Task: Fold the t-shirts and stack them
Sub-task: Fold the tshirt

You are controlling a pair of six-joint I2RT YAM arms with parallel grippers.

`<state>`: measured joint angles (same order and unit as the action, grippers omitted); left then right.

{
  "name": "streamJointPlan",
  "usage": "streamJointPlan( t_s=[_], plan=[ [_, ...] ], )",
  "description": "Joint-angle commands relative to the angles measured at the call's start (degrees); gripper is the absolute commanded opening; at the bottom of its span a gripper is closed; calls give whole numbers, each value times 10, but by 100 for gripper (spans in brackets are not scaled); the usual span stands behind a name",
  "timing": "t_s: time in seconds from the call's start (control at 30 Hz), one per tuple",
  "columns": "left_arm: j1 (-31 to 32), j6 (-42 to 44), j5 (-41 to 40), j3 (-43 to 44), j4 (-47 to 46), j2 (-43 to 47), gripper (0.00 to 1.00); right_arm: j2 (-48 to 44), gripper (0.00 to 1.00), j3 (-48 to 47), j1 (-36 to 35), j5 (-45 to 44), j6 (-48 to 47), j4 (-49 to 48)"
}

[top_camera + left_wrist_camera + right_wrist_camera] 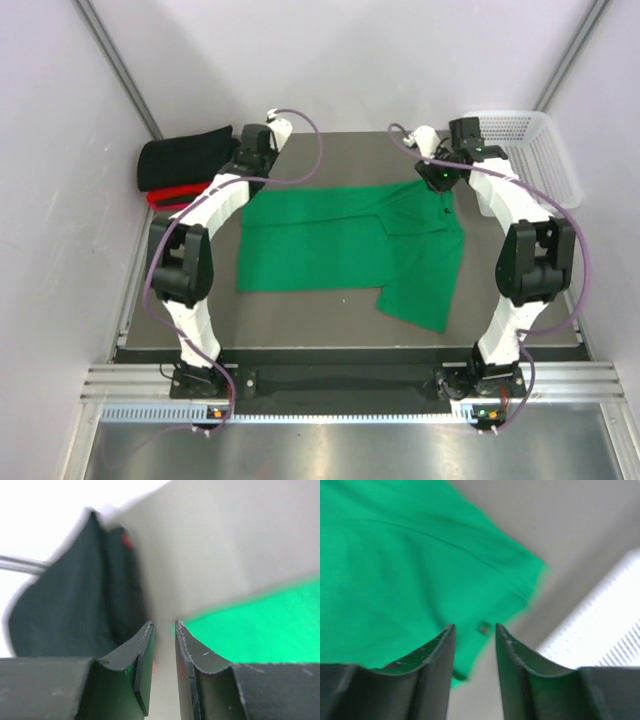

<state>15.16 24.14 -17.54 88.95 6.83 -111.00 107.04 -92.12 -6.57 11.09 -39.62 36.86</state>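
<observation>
Black t-shirt: a soft black cloth short-sleeved shirt [188, 157], which we record as folded at the far left corner of the table; it lies on top of the red one
Red t-shirt: a soft red cloth shirt [172, 196]; we see only its near edge showing from under the black shirt
Left gripper: the left arm's black two-finger claw [164, 625], over bare table between the black shirt and the green one; we note its fingers a little apart, with nothing between them
Table: a dark grey flat surface [330, 330] that bears all three shirts
Green t-shirt: a bright green soft cloth short-sleeved shirt [340, 245], laid flat mid-table between the two arms; a flap is folded over its right part; its near right portion juts toward the arm bases
Right gripper: the right arm's black two-finger claw [474, 626], above the green shirt's far right corner; we find its fingers apart, clamped on nothing
Basket: a white plastic mesh basket [540, 150] at the far right corner, near the right gripper; we cannot tell what it holds
</observation>
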Motion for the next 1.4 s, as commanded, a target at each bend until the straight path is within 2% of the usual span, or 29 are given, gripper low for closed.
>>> streamJointPlan(
  t_s=[0.0, 0.07, 0.23, 0.37, 0.57, 0.83, 0.93, 1.0, 1.1, 1.37],
  plan=[
    [1, -75, 69, -81, 78, 25, 29, 3, 36, 53, -41, 121, -33, 29],
    [1, -107, 80, -116, 85, 37, 29, 11, 34, 57, -59, 138, -27, 40],
    [5, -111, 88, -155, 82, 45, 29, 47, 32, 57, -97, 148, -41, 59],
    [4, -100, 80, -159, 78, 45, 29, 62, 33, 55, -123, 140, -42, 60],
    [5, -99, 87, -160, 79, 49, 29, 81, 36, 48, -136, 121, -32, 50],
    [4, -100, 93, -155, 80, 48, 29, 106, 36, 44, -145, 79, -7, 21],
    [4, -103, 97, -153, 81, 47, 30, 106, 30, 47, -147, 67, -3, 7],
    [4, -106, 99, -151, 80, 45, 30, 100, 20, 50, -148, 60, 2, -5],
    [4, -108, 102, -148, 80, 41, 30, 86, 11, 52, -147, 53, 9, -12],
    [4, -109, 104, -145, 74, 35, 30, 27, 9, 46, -169, 33, 23, 12]
  ],
)
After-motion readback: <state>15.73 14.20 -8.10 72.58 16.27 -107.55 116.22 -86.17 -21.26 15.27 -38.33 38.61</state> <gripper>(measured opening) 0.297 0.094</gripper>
